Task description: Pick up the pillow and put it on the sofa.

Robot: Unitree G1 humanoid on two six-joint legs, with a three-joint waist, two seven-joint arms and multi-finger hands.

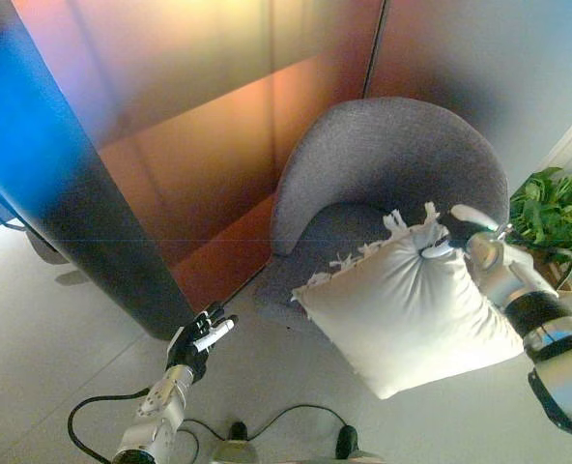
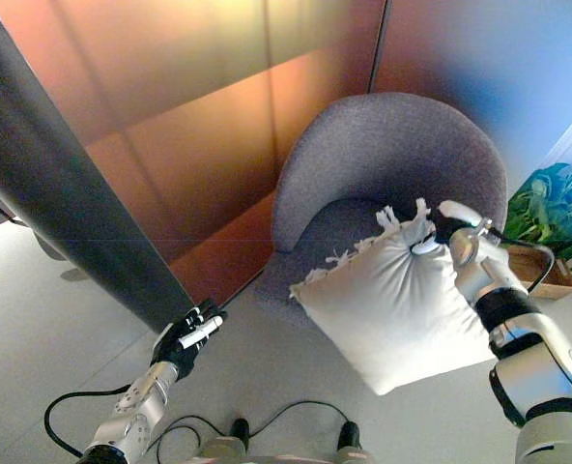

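A leafy green plant (image 1: 549, 213) is sitting in a wooden box (image 2: 537, 275) at the right edge. A dark slanted column (image 1: 83, 203) is rising beside an orange-brown wall panel (image 1: 209, 145), over a pale floor (image 1: 44, 329).

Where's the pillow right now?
The white pillow hangs right of centre in the right hand, pinched at its top corner, in front of the grey sofa seat.

Matt cloth pillow (image 1: 407, 309), fringed edge.

Two head-mounted views looked steeply down from close above, slightly offset, both sharing the grey sofa (image 1: 383, 184), pillow (image 1: 412, 309), floor (image 1: 44, 319)
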